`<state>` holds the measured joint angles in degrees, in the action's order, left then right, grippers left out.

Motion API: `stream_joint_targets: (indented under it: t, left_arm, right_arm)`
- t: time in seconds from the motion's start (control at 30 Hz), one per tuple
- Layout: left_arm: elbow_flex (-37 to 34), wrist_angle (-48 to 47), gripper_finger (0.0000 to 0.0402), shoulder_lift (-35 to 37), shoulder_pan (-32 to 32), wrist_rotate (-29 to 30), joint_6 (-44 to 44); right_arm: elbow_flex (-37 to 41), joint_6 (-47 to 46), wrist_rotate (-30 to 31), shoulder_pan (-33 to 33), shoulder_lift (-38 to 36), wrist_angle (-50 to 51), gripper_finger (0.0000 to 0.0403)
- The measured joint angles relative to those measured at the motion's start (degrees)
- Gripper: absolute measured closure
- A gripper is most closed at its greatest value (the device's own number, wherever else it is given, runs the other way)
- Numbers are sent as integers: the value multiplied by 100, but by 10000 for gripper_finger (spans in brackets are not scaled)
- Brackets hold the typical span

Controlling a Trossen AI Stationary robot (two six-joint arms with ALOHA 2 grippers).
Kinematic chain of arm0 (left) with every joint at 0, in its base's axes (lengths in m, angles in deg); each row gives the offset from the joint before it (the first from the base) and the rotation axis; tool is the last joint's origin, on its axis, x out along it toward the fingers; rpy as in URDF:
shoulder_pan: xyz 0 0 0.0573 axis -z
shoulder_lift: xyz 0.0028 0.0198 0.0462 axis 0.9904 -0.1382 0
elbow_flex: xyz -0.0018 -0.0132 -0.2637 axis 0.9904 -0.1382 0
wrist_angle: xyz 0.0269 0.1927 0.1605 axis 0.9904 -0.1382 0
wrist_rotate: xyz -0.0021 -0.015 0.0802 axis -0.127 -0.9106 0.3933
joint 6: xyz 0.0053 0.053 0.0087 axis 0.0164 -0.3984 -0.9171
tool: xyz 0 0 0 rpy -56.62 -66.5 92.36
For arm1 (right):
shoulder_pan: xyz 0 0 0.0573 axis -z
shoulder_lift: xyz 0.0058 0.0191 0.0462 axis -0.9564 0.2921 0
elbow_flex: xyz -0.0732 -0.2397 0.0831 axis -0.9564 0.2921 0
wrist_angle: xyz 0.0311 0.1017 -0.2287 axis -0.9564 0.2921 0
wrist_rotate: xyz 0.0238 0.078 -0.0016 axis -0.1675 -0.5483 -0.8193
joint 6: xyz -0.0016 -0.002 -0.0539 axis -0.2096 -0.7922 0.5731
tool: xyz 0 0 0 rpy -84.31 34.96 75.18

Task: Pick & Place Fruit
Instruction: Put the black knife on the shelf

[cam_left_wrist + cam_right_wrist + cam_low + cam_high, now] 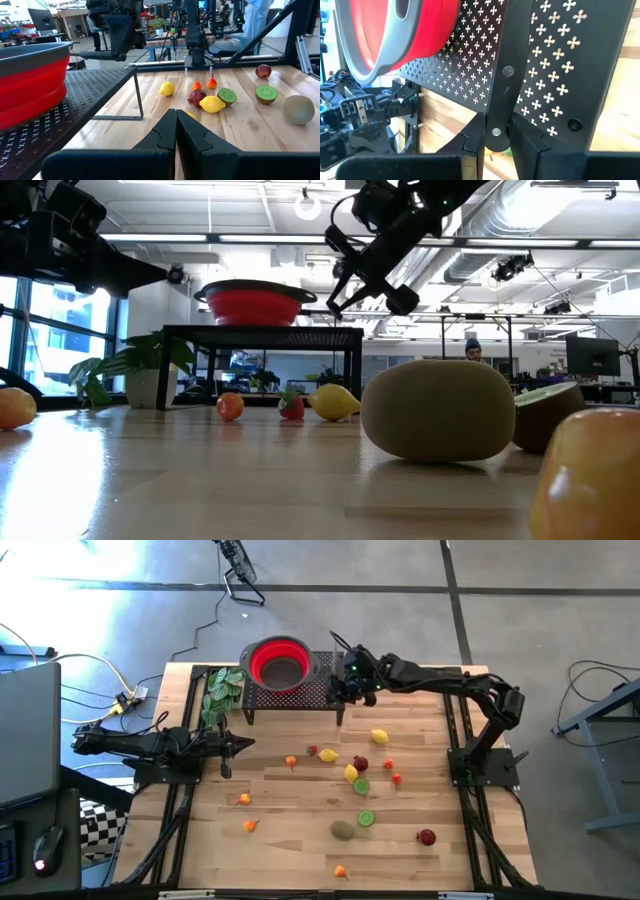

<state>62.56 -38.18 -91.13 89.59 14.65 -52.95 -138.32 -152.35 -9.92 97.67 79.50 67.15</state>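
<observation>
Several toy fruits lie scattered on the wooden table: lemons [380, 736] [328, 755], kiwi halves [361, 786] [367, 819], a brown kiwi [343, 830], and red [427, 836] and orange pieces [244, 799]. A red bowl [278, 662] sits on a black perforated stand [300, 695] at the far middle. My right gripper [342, 686] hovers over the stand's right end, slanting down, its fingers nearly together with a black riveted strip between them. At the table's left edge my left gripper [238, 744] points level and is shut on nothing. My right gripper pinches a long black riveted strip, like a handle, between its two fingers. The strip shows at length between the fingers and is no fruit. The fingers slant down from the table's right, and the strip is lifted clear above the stand.
A green leafy bunch [222, 690] lies at the stand's left end. The stand's legs [355, 370] rise from the table below the right gripper. Bare wood lies along the near edge [290, 860]. A person [472, 348] is far behind the table.
</observation>
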Motion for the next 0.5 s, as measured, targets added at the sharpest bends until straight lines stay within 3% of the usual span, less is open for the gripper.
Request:
stream_joint_targets:
  t: [0.23,0.5]
  left_arm:
    - [0,0,398,0,0,0,2]
    - [0,2,398,0,-2,0,3]
  right_arm:
    - [0,4,282,14,0,10,343]
    - [0,-68,43,14,0,413,343]
